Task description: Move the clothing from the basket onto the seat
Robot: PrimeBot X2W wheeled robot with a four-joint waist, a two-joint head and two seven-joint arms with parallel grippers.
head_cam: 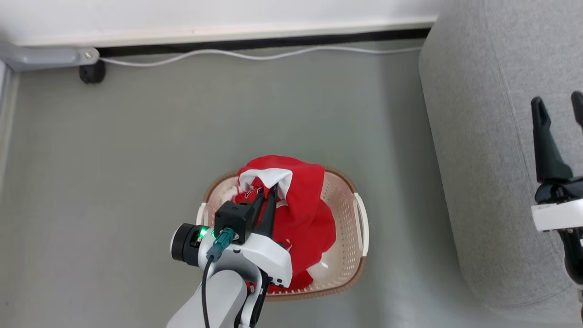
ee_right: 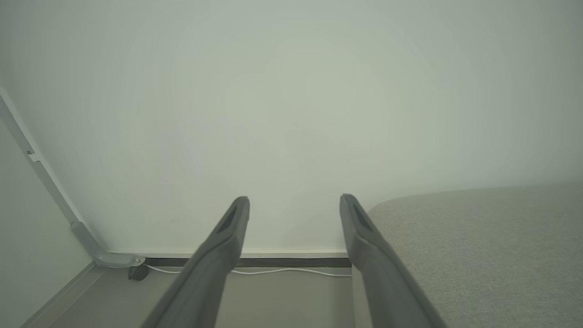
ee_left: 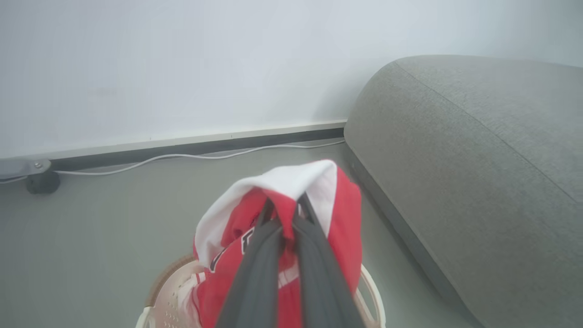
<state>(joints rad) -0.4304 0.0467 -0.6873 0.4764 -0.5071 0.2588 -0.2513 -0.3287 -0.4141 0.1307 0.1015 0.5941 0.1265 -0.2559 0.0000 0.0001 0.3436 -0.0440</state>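
Clothing [head_cam: 306,205] looks light, limp, likely to drape; left fingers [ee_left: 257,273] pinch its bunched fold over the basket [head_cam: 348,237], right fingers [head_cam: 544,150] gape empty by the seat [head_cam: 478,136].

A home-like living-room corner: a grey upholstered seat [head_cam: 492,136] stands beside a laundry basket [head_cam: 342,214] of red clothing [head_cam: 309,200] on a grey floor [head_cam: 136,159]. A cable [head_cam: 373,49] runs along a bare white wall [ee_left: 182,68].

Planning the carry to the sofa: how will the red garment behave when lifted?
Probably floppy: the clothing drapes in folds from the left claw, so its tail may drag over the basket rim. Likely light: thin fabric, held by one pinch.
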